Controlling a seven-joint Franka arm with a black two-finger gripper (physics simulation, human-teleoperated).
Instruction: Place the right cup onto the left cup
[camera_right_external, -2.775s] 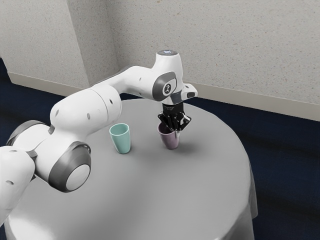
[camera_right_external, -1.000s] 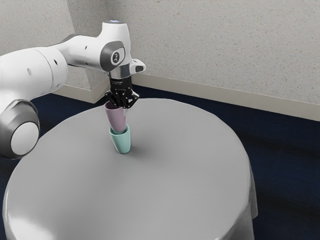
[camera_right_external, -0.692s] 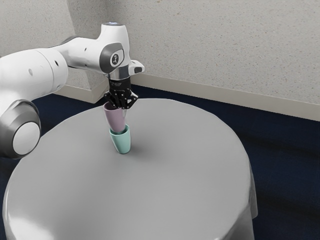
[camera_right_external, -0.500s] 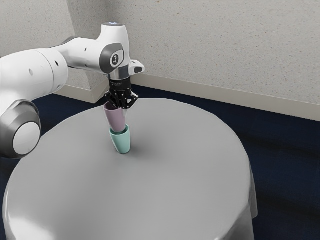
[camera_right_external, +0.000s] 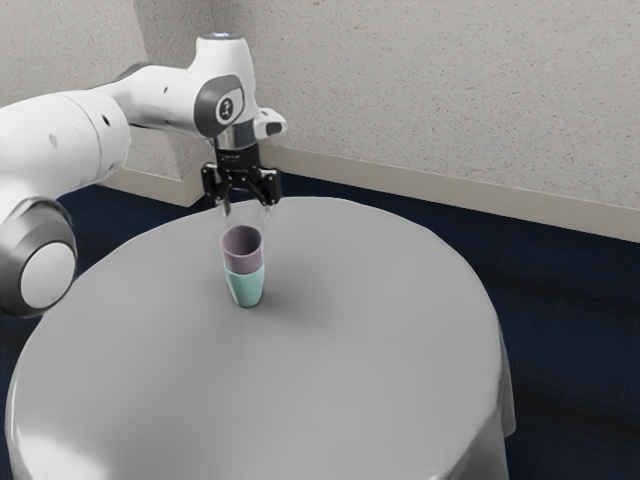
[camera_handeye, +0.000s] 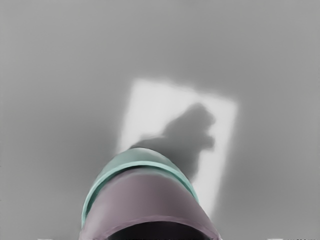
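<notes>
My gripper (camera_right_external: 246, 212) is open above the stacked cups in the exterior view, its fingers spread wide and apart from the purple cup's rim. The purple cup (camera_right_external: 243, 262) sits upright, its lower part nested inside the teal cup (camera_right_external: 247, 288), which stands on the table. From the wrist view, the purple cup (camera_handeye: 145, 200) lies just under my hand, and the rim of the teal cup (camera_handeye: 137, 156) curves around it. The purple cup's lower part is hidden inside the teal one.
The round grey table (camera_right_external: 350, 370) surrounds the stack, with its far edge a little behind the cups. A speckled wall (camera_right_external: 450, 100) stands beyond the table. In the wrist view, my hand's shadow falls across a bright patch (camera_handeye: 150, 105).
The gripper has opened and let go of the purple cup, then risen slightly. The purple cup has dropped deeper into the teal cup and straightened; earlier it was carried over from the exterior view's right.
</notes>
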